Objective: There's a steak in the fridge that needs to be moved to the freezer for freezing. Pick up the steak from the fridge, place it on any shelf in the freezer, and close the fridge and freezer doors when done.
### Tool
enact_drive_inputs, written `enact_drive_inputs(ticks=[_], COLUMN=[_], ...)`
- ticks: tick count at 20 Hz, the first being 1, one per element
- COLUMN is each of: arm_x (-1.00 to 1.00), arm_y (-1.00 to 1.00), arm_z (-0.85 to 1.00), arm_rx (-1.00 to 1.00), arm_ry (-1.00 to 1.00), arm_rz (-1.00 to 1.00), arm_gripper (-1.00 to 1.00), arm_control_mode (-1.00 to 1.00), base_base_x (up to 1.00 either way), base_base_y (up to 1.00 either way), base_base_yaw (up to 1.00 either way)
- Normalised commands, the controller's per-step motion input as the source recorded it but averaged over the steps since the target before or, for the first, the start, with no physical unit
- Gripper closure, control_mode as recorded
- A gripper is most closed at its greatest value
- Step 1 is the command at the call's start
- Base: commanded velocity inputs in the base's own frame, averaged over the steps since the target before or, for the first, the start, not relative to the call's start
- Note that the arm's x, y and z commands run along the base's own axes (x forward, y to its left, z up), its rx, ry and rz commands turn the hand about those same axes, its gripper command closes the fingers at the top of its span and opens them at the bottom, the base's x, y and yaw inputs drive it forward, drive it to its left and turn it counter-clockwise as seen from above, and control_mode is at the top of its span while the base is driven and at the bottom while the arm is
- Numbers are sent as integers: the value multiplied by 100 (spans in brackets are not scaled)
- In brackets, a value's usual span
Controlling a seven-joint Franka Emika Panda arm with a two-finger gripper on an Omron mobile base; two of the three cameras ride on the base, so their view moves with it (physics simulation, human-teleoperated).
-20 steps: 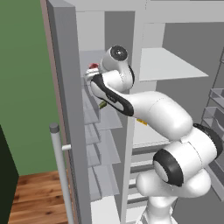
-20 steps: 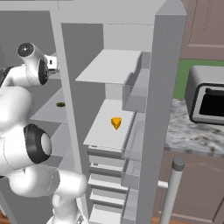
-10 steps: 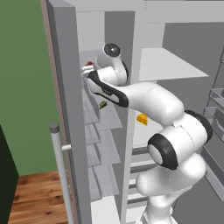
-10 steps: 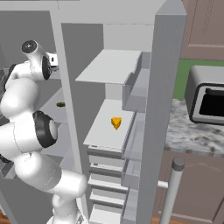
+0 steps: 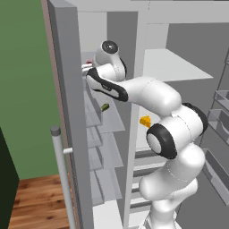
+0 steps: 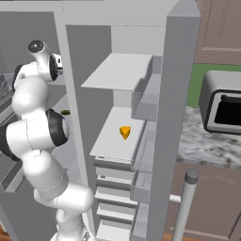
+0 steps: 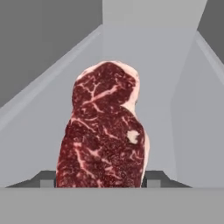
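The steak (image 7: pixel 105 131), dark red with pale marbling, stands on edge between my finger tips (image 7: pixel 46 179). My gripper (image 7: pixel 100 181) is shut on it. Grey walls of the freezer (image 7: pixel 148 43) surround it, and I cannot tell whether it touches a shelf. From the left base view, the gripper (image 5: pixel 87 68) reaches into the upper freezer behind the edge of the open freezer door (image 5: pixel 67 112), and a sliver of red steak (image 5: pixel 89 62) shows at it. The fridge (image 6: pixel 120 77) stands open beside it. In the right base view the hand (image 6: pixel 54 61) sits left of the divider.
A yellow cheese wedge (image 6: pixel 124 132) lies on a fridge shelf. A small green vegetable (image 5: pixel 104 107) sits on a freezer shelf below my arm. The fridge door (image 6: pixel 169 117) with its bar handle (image 6: pixel 186 202) stands open at right, with a toaster oven (image 6: pixel 223 108) on the counter beyond.
My arm has stretched further into the freezer, carrying the hand and steak deeper and to the left. The grip on the steak has held.
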Motion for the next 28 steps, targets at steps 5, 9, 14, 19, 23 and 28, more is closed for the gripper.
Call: enact_drive_inputs(ticks=[5,9,14,19,23,28], arm_x=[9,-10,-24,-51,-51,-56], arm_y=[1,0,-3,-4,0,-32], arm_z=[-65,-89,-54,-21,0,16], arm_rx=[0,-1,0,2,2,5], arm_ry=[2,4,-3,-13,-1,1], arm_rz=[0,0,0,0,0,-6], arm_gripper=[100,-100,-100,-100,-100,-100], arm_control_mode=[-100,-100,-100,-100,-100,-100], base_base_x=[0,0,0,0,0,0], base_base_y=[0,0,0,0,0,0], base_base_yaw=[0,0,0,0,0,0])
